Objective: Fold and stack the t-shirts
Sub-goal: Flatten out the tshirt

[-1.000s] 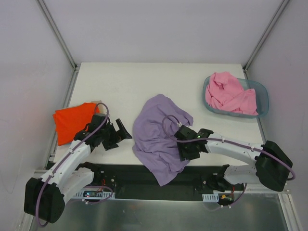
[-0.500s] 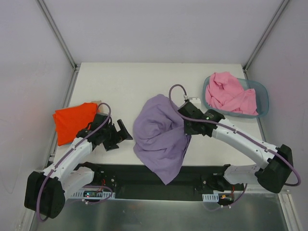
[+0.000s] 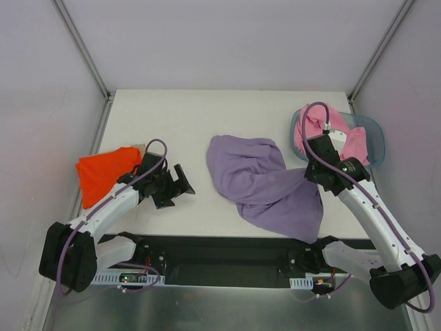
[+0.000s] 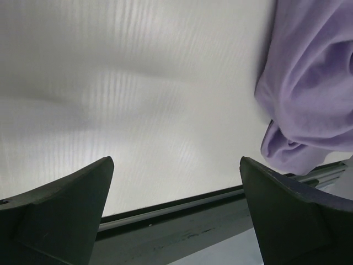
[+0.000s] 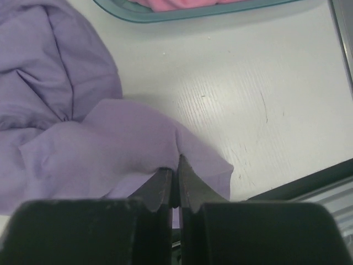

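A lavender t-shirt (image 3: 265, 181) lies crumpled across the middle of the white table (image 3: 193, 121), drawn out toward the right. My right gripper (image 5: 177, 165) is shut on an edge of the lavender t-shirt (image 5: 83, 138), lifting it near the basket. Seen from above, that right gripper (image 3: 318, 181) sits at the cloth's right end. An orange-red t-shirt (image 3: 103, 172) lies at the left edge. A pink t-shirt (image 3: 324, 134) fills the basket. My left gripper (image 3: 180, 186) stands open and empty, left of the lavender t-shirt (image 4: 314, 94), its dark fingers (image 4: 60, 215) spread wide.
A grey-blue plastic basket (image 3: 374, 141) stands at the right edge of the table; its rim (image 5: 182, 14) shows in the right wrist view. The table's near edge and a dark rail (image 4: 182, 212) run below the left gripper. Metal frame posts rise at both back corners.
My right gripper closed on the lavender t-shirt and carried its edge right and back toward the basket, stretching the cloth out. The left gripper crept slightly right, still open.
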Controlling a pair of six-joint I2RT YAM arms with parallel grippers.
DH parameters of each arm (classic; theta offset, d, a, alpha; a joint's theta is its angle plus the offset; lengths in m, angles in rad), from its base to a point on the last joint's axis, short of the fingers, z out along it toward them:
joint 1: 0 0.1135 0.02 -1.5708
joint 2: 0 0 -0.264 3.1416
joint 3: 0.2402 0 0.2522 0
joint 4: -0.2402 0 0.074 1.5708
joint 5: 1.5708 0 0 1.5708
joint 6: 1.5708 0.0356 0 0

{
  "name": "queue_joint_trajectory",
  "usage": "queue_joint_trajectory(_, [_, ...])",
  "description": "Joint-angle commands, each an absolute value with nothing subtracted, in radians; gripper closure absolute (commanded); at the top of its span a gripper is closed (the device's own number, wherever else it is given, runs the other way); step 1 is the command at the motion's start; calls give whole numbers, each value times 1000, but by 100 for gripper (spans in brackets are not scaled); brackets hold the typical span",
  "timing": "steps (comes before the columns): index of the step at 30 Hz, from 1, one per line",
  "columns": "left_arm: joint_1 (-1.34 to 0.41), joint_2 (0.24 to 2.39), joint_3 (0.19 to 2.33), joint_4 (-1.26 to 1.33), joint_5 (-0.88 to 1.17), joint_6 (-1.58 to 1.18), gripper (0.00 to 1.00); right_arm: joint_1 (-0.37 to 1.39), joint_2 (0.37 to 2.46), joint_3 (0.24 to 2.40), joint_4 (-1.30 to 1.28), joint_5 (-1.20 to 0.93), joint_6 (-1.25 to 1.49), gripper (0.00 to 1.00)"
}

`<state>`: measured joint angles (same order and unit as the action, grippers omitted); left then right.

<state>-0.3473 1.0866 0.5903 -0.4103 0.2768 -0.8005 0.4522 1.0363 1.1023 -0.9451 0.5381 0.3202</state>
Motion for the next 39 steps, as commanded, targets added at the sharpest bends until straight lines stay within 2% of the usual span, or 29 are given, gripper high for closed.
queue_joint_trajectory(1, [-362, 1196, 757, -318, 241, -790, 1, 445, 993, 1059, -956, 542, 285, 99])
queue_joint_trajectory(9, [-365, 1676, 1176, -302, 242, -723, 12, 439, 977, 1012, -919, 534, 249, 99])
queue_joint_trajectory(11, [-370, 1802, 1247, -305, 281, -713, 21, 437, 971, 1002, -902, 526, 241, 99])
queue_joint_trajectory(13, [-380, 1903, 1334, -305, 301, -710, 26, 434, 971, 994, -888, 515, 233, 99])
queue_joint_trajectory(16, [-403, 1997, 1417, -305, 316, -706, 39, 428, 966, 989, -874, 502, 224, 99])
queue_joint_trajectory(19, [-422, 2046, 1479, -305, 334, -698, 56, 425, 959, 988, -870, 488, 215, 99])
queue_joint_trajectory(20, [-425, 2052, 1500, -305, 347, -690, 65, 425, 953, 986, -870, 488, 215, 99])
queue_joint_trajectory(22, [-431, 2046, 1514, -305, 348, -678, 100, 423, 937, 986, -871, 483, 210, 99])
queue_joint_trajectory(26, [-433, 1935, 1445, -304, 260, -669, 100, 422, 893, 1003, -882, 483, 207, 99])
queue_joint_trajectory(29, [-431, 1749, 1338, -305, 136, -658, 100, 422, 848, 1049, -890, 482, 190, 99])
queue_joint_trajectory(32, [-431, 1510, 1226, -307, 47, -657, 100, 422, 801, 1113, -891, 444, 154, 99])
queue_joint_trajectory(33, [-431, 1373, 1201, -307, 23, -658, 100, 423, 790, 1162, -890, 380, 140, 99])
queue_joint_trajectory(35, [-433, 1228, 1145, -314, -27, -666, 100, 422, 752, 1222, -890, 315, 111, 99])
queue_joint_trajectory(39, [-433, 837, 1117, -339, -123, -664, 100, 422, 681, 1373, -882, 189, 78, 99])
